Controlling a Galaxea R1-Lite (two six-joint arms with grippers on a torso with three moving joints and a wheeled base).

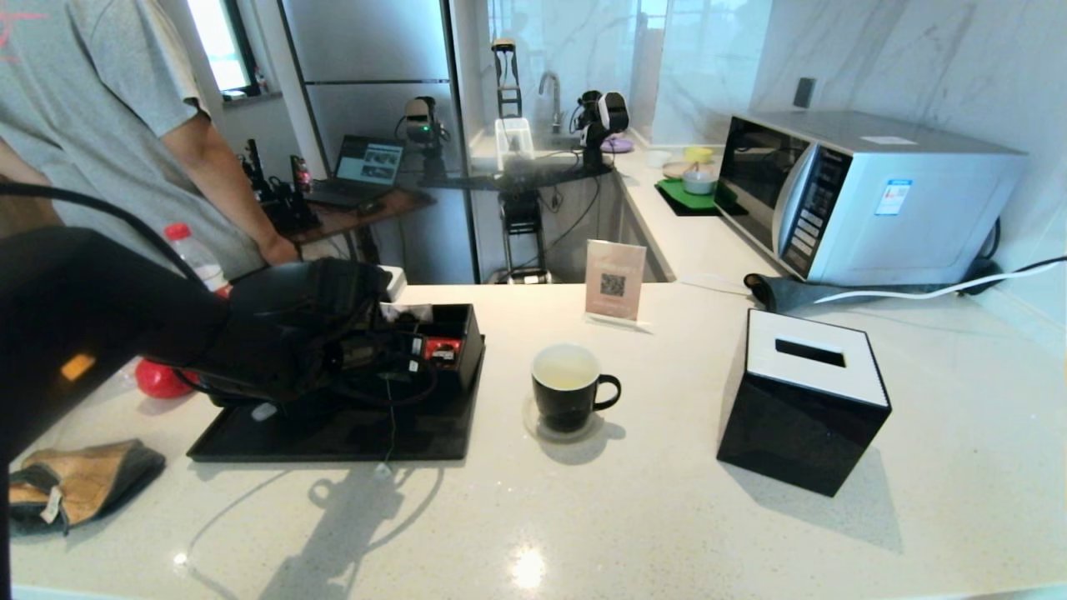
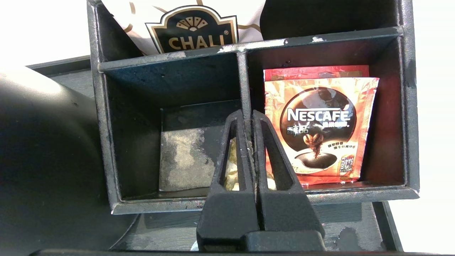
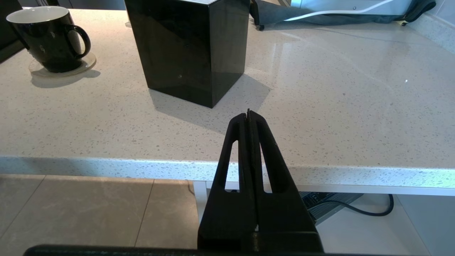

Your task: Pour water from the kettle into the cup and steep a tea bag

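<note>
I have the left gripper [image 2: 248, 119] over the black compartment box [image 1: 454, 333] that sits on the black tray [image 1: 333, 433] at the left of the counter [image 1: 667, 517]. Its jaws are clenched, and in the left wrist view I see something pale and crumpled pinched between them, which I take for the tea bag [image 2: 231, 163]; a thin white string [image 1: 389, 425] hangs from under the arm in the head view, down past the tray's near edge to a small tag [image 1: 383, 471] just above the counter. The gripper tips sit at the divider between a bare compartment and one holding a red Nescafe packet [image 2: 320, 128]; a Chali packet [image 2: 193, 28] stands in the far compartment. The dark rounded body beside the box in the left wrist view I read as the kettle [image 2: 42, 160], though the arm hides most of it in the head view. The cup [image 1: 570, 387] stands on a clear coaster [image 1: 533, 425] right of the tray, well apart from the gripper, with pale water [image 1: 567, 375] inside. A black tissue box [image 1: 804, 400] stands further right. The right gripper [image 3: 249, 115] is parked off the near edge of the counter, jaws closed on nothing.
</note>
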